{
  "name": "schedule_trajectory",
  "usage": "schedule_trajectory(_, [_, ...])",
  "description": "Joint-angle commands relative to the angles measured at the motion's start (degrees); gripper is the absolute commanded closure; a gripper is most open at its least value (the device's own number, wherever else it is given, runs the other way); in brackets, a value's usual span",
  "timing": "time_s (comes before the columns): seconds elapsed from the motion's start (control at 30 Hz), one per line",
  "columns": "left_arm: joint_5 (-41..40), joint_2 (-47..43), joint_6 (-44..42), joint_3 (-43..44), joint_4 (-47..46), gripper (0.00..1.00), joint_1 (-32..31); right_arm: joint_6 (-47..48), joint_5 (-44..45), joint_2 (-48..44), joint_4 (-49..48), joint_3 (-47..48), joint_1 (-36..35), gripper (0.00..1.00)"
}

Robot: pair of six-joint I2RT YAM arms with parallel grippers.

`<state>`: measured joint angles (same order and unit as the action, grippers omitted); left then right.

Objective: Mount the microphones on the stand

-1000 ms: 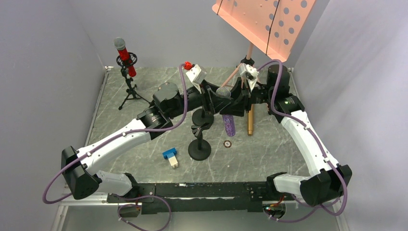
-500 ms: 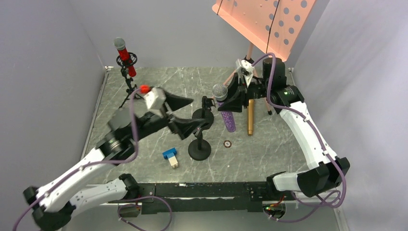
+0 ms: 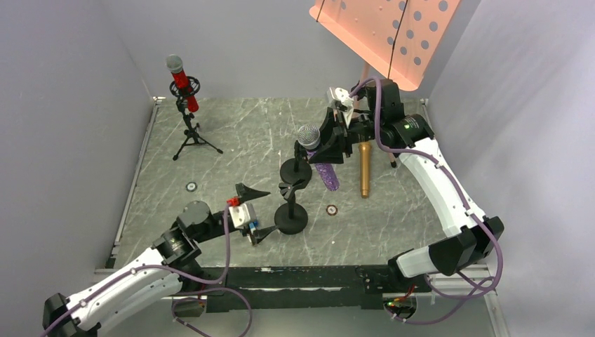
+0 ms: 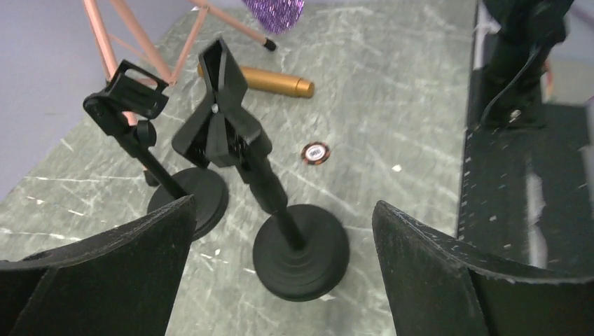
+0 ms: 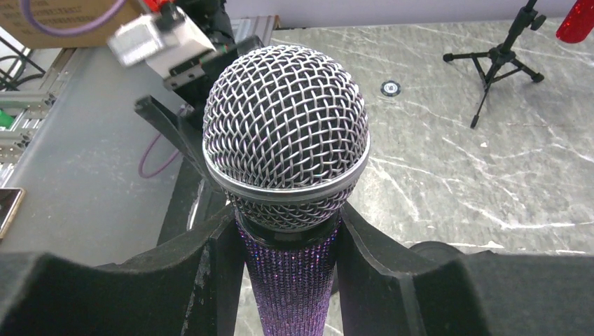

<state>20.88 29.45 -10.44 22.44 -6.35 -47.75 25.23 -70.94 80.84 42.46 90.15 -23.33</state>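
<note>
Over the back-centre of the table (image 3: pixel 231 140), the purple mic (image 3: pixel 307 135) hangs head-up and a bit tilted. It is pinched just under its mesh head by the R gripper (image 3: pixel 324 151), w/ fingers pressing both sides of the glitter body. Its lower end sits close to the rear round-base stand (image 3: pixel 295 170); touching or not, can't tell. The gold mic (image 3: pixel 365 168) lies flat on the marble just right of it, apart from both grippers. The red mic (image 3: pixel 182 83) stands upright in the tripod stand (image 3: pixel 191 130) at back left. The nearer round-base stand (image 3: pixel 290 217) is mid-table, its clip open-topped. The L gripper (image 3: pixel 258 213), fingers spread wide and empty, hovers low at front, facing that nearer stand. A pink music stand (image 3: pixel 386 28) rises at back right.
</note>
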Motion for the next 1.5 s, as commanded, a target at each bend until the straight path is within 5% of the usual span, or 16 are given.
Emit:
schedule_trajectory(0.0, [-2.0,2.2,-7.5,-4.5,-20.5,0.01,0.2,3.0,-0.3,-0.2,0.9,2.2,-0.5,0.85])
schedule_trajectory(0.33, [-3.4,16.1,-2.1,-4.9,-38.2,0.01,0.2,3.0,-0.6,-0.7,0.4,1.6,-0.5,0.85])
schedule_trajectory(1.23, [5.6,26.4,7.1,-3.7,-45.0,0.32,4.8,3.1,-0.2,-1.2,0.3,0.5,-0.5,0.85])
schedule_trajectory(1.37, [6.9,26.7,6.9,-3.3,-44.2,0.44,5.0,3.1,-0.3,-1.0,0.3,0.6,-0.5,0.85])
schedule_trajectory(1.47, [8.3,27.0,6.9,-2.6,-43.0,0.71,5.3,3.1,-0.3,-1.1,0.3,0.6,-0.5,0.85])
